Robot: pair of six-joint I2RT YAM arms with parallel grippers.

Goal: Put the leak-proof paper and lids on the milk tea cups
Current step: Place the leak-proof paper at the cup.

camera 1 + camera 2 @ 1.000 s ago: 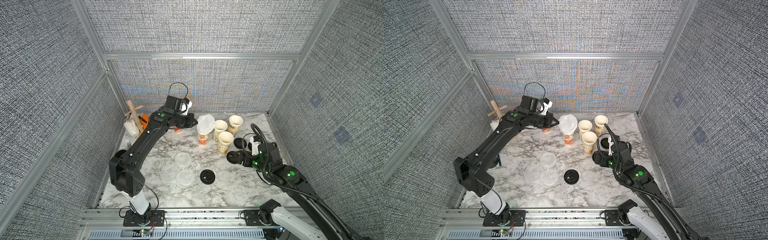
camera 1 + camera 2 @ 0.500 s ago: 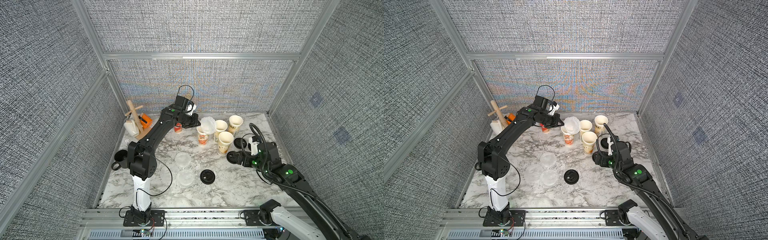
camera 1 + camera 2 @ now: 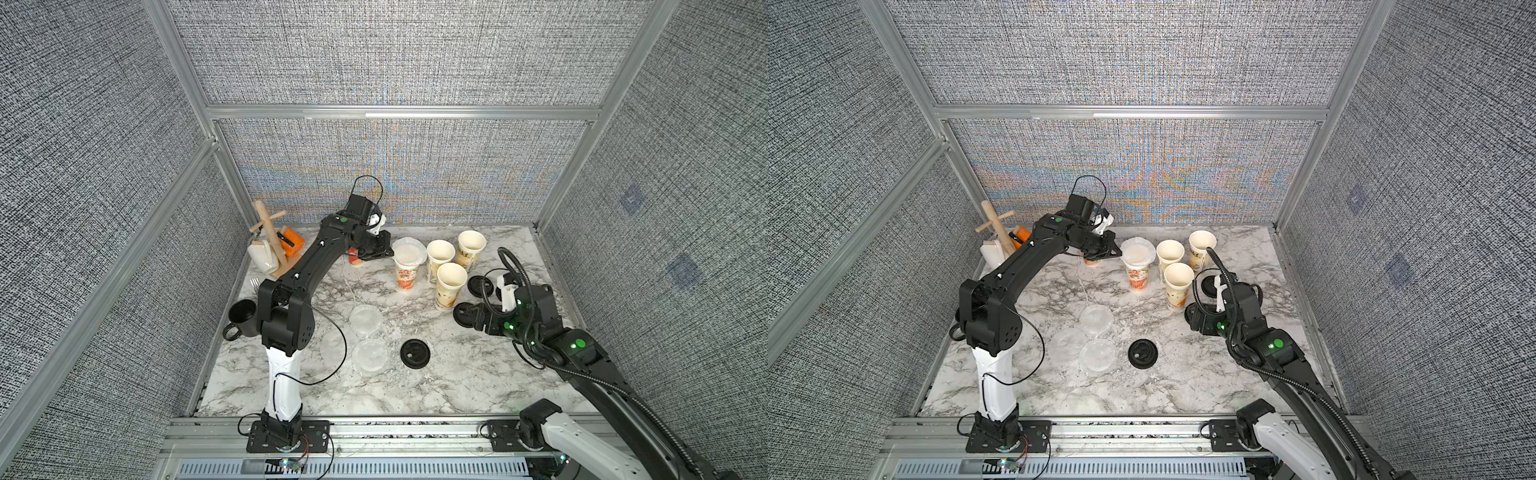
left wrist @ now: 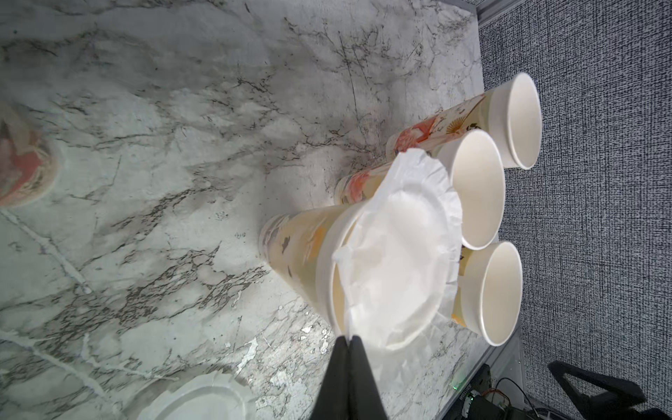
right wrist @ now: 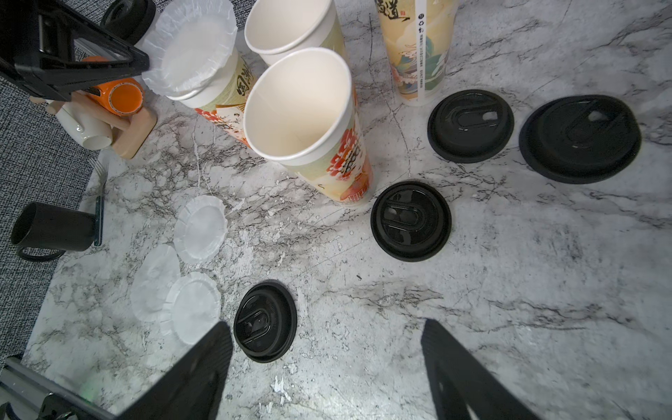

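Left wrist | left jaws pressed together, pinching edge of paper disc point(image 4: 396, 262) lying askew on cup point(image 4: 302, 251) just ahead, edge-held so middle covers mouth | right jaws spread, empty.

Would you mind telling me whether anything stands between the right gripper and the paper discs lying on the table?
A black lid lies flat between the right gripper and the nearest of the paper discs; nothing else visible does.

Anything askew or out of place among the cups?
Yes: the leak-proof paper on the cup sits off-centre, leaving a crescent of the mouth uncovered on the side where the left gripper pinches its edge.
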